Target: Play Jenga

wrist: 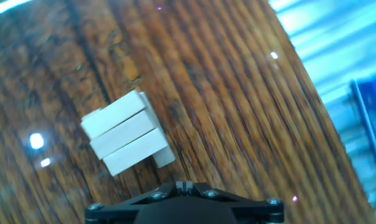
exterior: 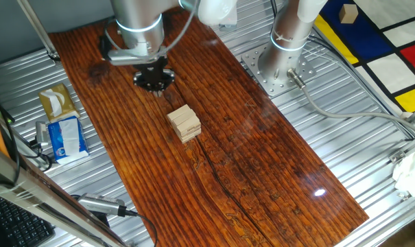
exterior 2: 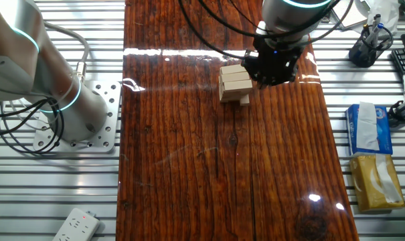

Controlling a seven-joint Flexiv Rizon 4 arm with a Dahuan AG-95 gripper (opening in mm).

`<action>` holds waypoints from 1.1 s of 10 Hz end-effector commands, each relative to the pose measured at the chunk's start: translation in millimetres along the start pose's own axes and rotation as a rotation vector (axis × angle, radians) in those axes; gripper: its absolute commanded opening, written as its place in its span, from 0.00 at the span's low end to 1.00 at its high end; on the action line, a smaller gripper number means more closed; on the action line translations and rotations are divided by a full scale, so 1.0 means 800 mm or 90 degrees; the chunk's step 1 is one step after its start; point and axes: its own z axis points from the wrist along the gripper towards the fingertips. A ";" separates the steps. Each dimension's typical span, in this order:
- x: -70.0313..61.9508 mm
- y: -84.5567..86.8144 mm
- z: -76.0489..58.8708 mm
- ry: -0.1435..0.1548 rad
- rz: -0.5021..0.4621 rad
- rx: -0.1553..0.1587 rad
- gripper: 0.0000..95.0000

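wooden board (exterior: 262, 165) | ribbed metal table (exterior: 372, 137) | glare spots

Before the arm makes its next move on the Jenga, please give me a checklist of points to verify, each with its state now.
1. Jenga tower stands on the wooden board: ok.
2. Layers square: not ok, one low block sticks out.
3. Hand apart from tower: ok.
4. Hand open or shut: cannot tell.
5. Hand holds nothing: cannot tell.
6. Tissue packet lies off the board: ok.
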 end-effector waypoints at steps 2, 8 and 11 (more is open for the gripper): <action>-0.010 0.000 0.011 -0.006 -0.138 0.001 0.00; -0.011 0.000 0.019 -0.006 -0.243 0.010 0.00; -0.011 0.000 0.021 -0.008 -0.270 0.013 0.00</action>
